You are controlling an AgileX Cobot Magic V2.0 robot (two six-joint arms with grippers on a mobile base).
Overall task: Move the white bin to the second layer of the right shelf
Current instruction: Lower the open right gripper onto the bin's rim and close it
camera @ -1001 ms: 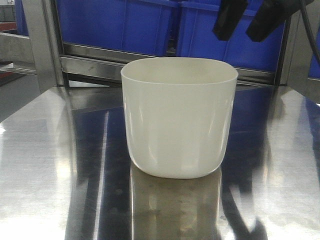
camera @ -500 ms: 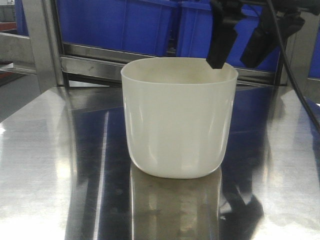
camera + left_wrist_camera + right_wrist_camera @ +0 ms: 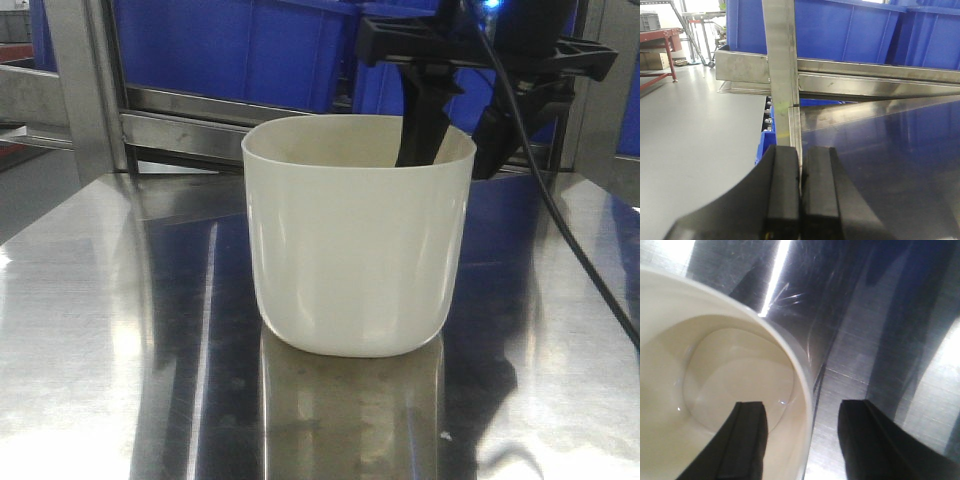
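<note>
Right wrist-mounted view explains my stance: my right gripper (image 3: 807,440) is spread wide astride the wall of the cream-white smooth plastic tub (image 3: 715,370), one finger inside and one outside, placed to pinch the rim. It stands upright on the flat shiny steel tabletop (image 3: 100,300). My left gripper (image 3: 800,200), pressed together and empty, hangs aside.

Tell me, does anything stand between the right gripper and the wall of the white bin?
Nothing visible does. The right gripper is open and straddles the rim of the white bin: one finger inside, the other outside.
</note>
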